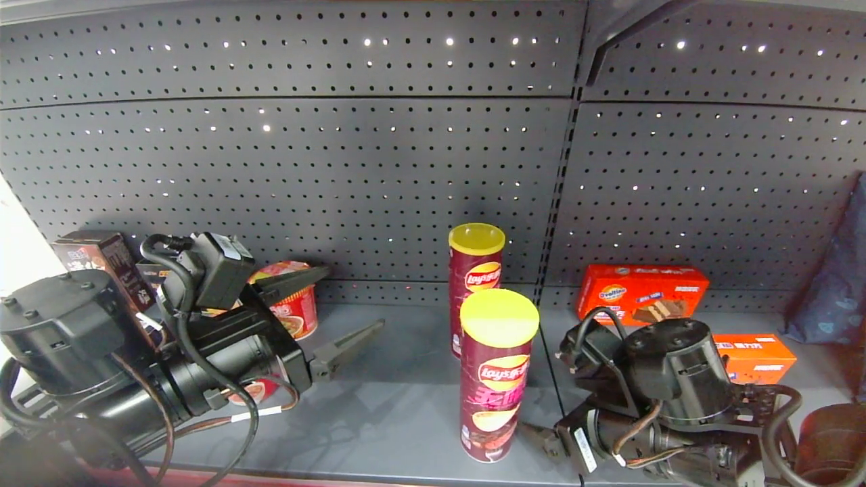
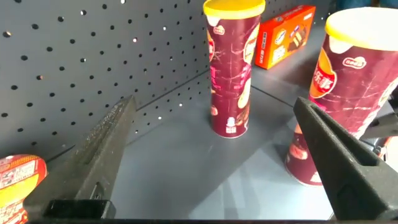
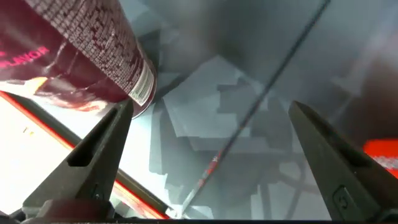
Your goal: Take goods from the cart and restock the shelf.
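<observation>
We see a grey metal shelf board [image 1: 406, 406] backed by a dark perforated panel [image 1: 304, 169]; left gripper [image 1: 355, 297] and right gripper [image 3: 210, 109] hover over it, jaws spread.

The left arm [image 1: 223, 352] hides much of the noodle cup [image 1: 299, 312], and the head view's right edge cuts off a blue bag [image 1: 835, 277].

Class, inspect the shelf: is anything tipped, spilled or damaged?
Nothing stands out: the front chip can, rear chip can and noodle cup stand upright; the rear orange box and front orange box look intact.
</observation>
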